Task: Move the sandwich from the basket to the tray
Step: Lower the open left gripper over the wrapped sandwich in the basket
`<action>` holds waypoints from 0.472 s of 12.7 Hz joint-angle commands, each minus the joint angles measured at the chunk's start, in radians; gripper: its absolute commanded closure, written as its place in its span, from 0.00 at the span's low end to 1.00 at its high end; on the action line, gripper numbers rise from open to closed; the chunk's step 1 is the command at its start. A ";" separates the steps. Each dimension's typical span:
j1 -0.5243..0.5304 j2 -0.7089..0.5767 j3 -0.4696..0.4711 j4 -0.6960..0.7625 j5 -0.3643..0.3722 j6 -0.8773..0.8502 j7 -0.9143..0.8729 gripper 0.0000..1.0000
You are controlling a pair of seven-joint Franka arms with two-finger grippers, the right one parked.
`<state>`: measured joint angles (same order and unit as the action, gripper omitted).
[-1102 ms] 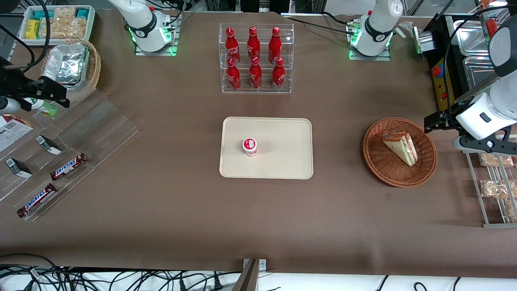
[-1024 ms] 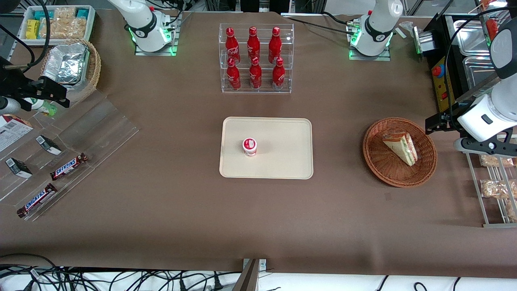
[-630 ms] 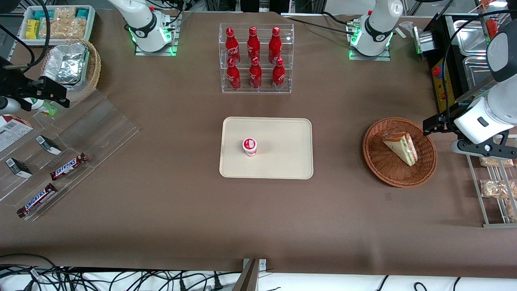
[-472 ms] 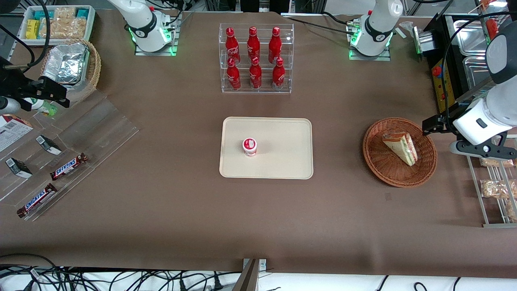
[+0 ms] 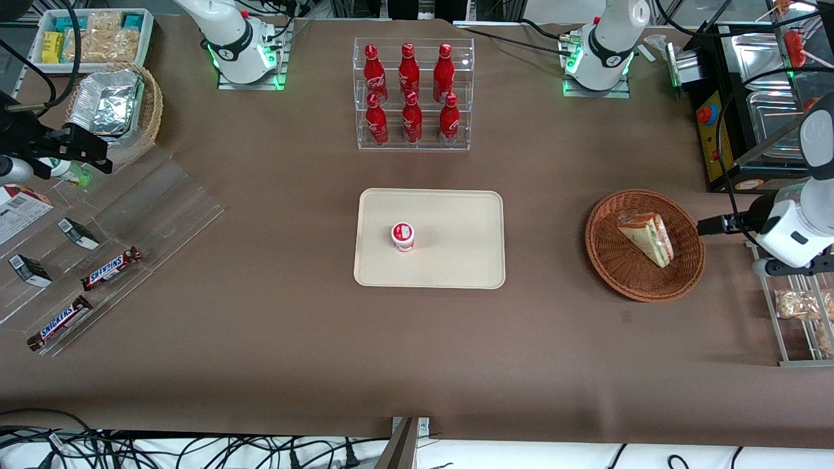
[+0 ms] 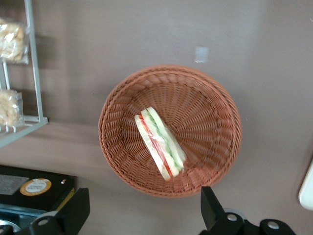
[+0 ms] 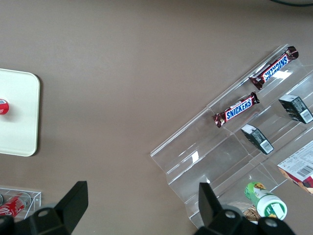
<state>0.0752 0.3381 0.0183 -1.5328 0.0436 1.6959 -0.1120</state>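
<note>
The sandwich [image 5: 646, 238], a wrapped wedge with red and green filling, lies in the round reddish-brown wicker basket [image 5: 612, 273] toward the working arm's end of the table. The cream tray [image 5: 456, 215] sits mid-table, holding a small red-lidded cup [image 5: 403, 236]. My gripper [image 5: 713, 225] hangs above the table just beside the basket rim, apart from the sandwich. In the left wrist view the sandwich [image 6: 159, 149] rests inside the basket [image 6: 210, 112], and the gripper [image 6: 144, 215] is open and empty, its fingers spread wide just outside the rim.
A wire rack of bagged snacks [image 5: 798, 306] stands close beside the arm. A black machine [image 5: 723, 130] with metal trays is farther from the camera. A clear rack of red bottles [image 5: 412, 94] stands farther back than the tray. A candy-bar display [image 5: 111, 260] lies toward the parked arm's end.
The left arm has swung nearer to the camera, so its gripper has moved from beside the basket's farther rim to level with the sandwich. Sandwich, basket and tray have not moved.
</note>
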 commanded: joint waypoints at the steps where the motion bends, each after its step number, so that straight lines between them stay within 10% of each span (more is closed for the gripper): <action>1: -0.002 -0.017 0.000 -0.134 0.013 0.155 -0.170 0.00; 6: 0.014 -0.060 -0.004 -0.407 0.056 0.453 -0.351 0.00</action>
<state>0.0865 0.3422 0.0191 -1.8170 0.0539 2.0631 -0.3976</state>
